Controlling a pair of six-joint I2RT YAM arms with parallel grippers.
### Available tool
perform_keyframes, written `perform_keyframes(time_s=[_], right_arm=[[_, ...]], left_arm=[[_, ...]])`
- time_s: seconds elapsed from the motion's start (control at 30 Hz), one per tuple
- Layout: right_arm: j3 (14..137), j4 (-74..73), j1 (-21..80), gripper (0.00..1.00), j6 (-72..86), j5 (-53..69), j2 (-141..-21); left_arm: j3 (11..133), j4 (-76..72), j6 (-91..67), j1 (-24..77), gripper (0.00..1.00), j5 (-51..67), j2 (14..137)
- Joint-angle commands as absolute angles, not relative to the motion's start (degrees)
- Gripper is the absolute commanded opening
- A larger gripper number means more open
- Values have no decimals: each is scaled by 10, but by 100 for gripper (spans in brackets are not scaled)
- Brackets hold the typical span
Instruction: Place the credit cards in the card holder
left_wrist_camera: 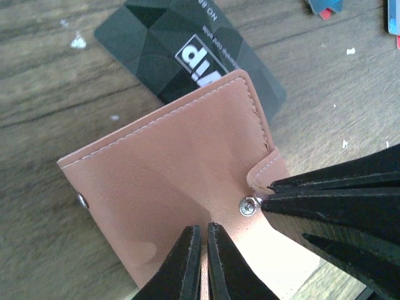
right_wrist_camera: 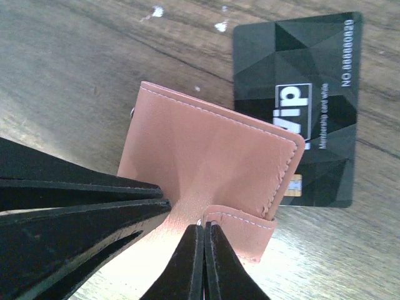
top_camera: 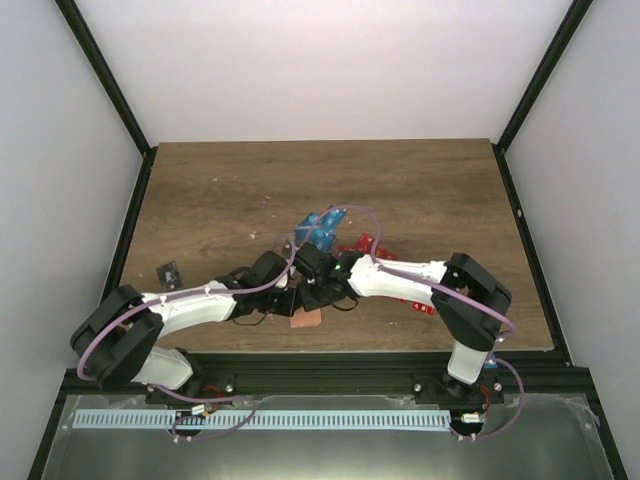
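Observation:
The tan card holder [left_wrist_camera: 169,181] lies near the table's front edge, over part of a black VIP credit card [left_wrist_camera: 187,50]. My left gripper [left_wrist_camera: 201,250] is shut over the holder's flat face. My right gripper [right_wrist_camera: 204,250] is shut on the holder's snap strap [right_wrist_camera: 250,228]. In the right wrist view the holder [right_wrist_camera: 206,156] hides the left side of the black card [right_wrist_camera: 312,106]. In the top view the holder [top_camera: 305,318] shows just below both grippers, the left [top_camera: 288,300] and the right [top_camera: 316,293]. Blue cards [top_camera: 322,228] and red cards [top_camera: 365,247] lie behind them.
More red cards [top_camera: 415,303] lie under the right forearm. A lone black card [top_camera: 169,272] lies at the left of the table. The table's front edge [top_camera: 330,350] runs just in front of the holder. White specks dot the wood.

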State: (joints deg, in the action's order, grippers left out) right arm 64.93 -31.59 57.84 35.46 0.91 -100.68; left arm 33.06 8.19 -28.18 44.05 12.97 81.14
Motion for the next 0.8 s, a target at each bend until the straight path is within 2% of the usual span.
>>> perform_keyframes(time_s=[0.0, 0.77], right_arm=[[650, -341, 582, 1, 357, 6, -1028], [687, -368, 590, 1, 344, 19, -1059]], left_arm=[[335, 75, -263, 444, 7, 148, 765], [270, 11, -295, 425, 10, 132, 766]])
